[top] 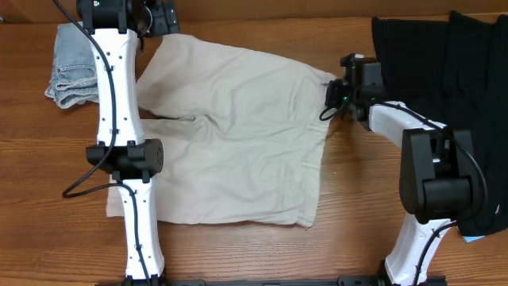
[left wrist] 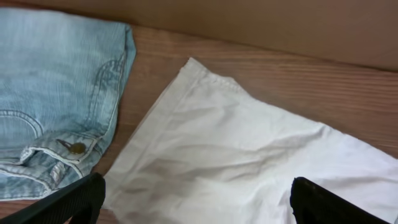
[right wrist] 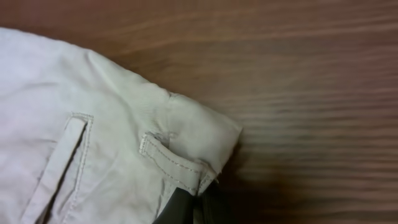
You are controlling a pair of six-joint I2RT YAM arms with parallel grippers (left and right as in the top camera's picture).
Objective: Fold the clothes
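Shorts (top: 238,143) lie flat on the desk (top: 357,206), waistband at right. Right tool (right wrist: 189,208) is pinched on the waistband corner — left tool (left wrist: 196,199) hangs w/ fingers apart over a leg hem, beside jeans (left wrist: 50,93).

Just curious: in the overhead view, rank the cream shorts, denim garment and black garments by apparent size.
1. cream shorts
2. black garments, close behind; cropped by the frame, so unsure
3. denim garment, clearly smallest

cream-beige shorts (top: 238,143), light-blue denim (top: 73,67), black garments (top: 444,63)
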